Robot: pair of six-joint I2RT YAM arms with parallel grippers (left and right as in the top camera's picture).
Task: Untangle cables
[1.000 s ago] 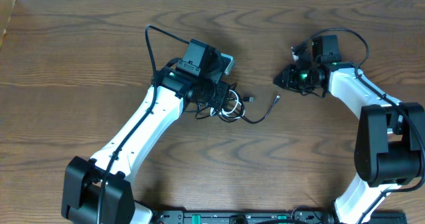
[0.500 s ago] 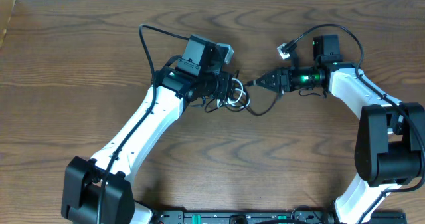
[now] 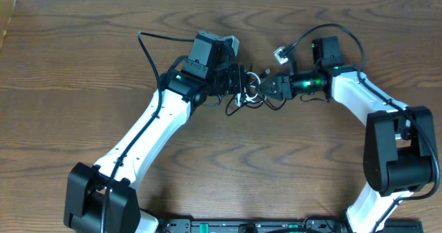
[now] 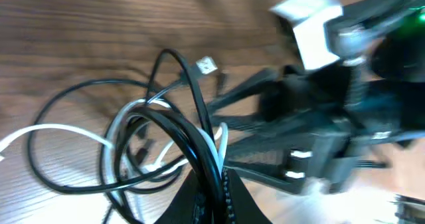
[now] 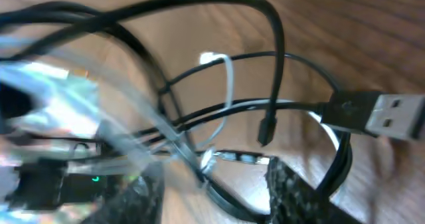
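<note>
**Left wrist view.** Nearest the lens, the left gripper (image 4: 214,187) has its two dark fingers pressed together at the lower edge. They pinch a bundle of black cables (image 4: 199,134) that rises from between the tips. Beyond the tips the black strands fan into loops above the wood. The white cable (image 4: 60,132) curls through these loops toward the left. A small plug (image 4: 206,66) sits at the top of one black loop.

**Right wrist view.** Nearest the lens, the right gripper (image 5: 216,197) holds its fingers (image 5: 299,191) well apart, clamping nothing. A black loop sags into the gap between them. Farther out, a black strand ends in a hanging small connector (image 5: 264,132). A silver USB plug (image 5: 388,114) projects to the right on a thinner black strand. White cable arcs behind both.

**Overhead view.** The two arms reach from the near edge of the table (image 3: 83,46) toward its far half. There the grippers face each other tip to tip, with the tangle of cables (image 3: 253,92) bunched between them. Whether the tangle touches the wood cannot be told.
</note>
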